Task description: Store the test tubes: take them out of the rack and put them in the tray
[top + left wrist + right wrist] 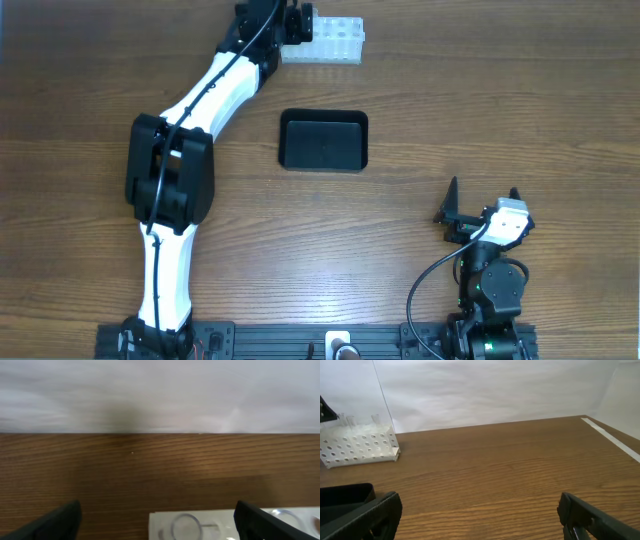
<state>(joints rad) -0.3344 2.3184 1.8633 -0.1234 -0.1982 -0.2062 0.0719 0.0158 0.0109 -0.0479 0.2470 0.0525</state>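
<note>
Two arms stand along the bottom of the top view. The left arm reaches up the frame to the rack (335, 45) at top centre, and the left gripper (298, 25) is at the rack's left end. The tray (323, 140) lies mid-frame just below the rack, apart from it, with nothing in it. The right gripper (478, 205) sits at lower right, well apart from both, jaws spread and holding nothing.

From the left wrist, the left gripper's jaws are parted and bare. The rack's white top lies between and beyond them on the table (150, 470). One round tube mouth (185, 522) shows in the gap between the fingers, but no finger touches it.

From the right wrist, the rack stands far across the table from the open jaws, with the tray's dark edge nearer. At least two clear tubes (376, 420) rise upright above the rack's top; I cannot count the rest.

The tubes look light, stiff, smooth and thin-walled, so likely slippery and easy to crack. The best hold is probably on the bare stretch just under the rim. It calls for a gentle squeeze and a straight upward pull, so the tube does not bind in its hole
</note>
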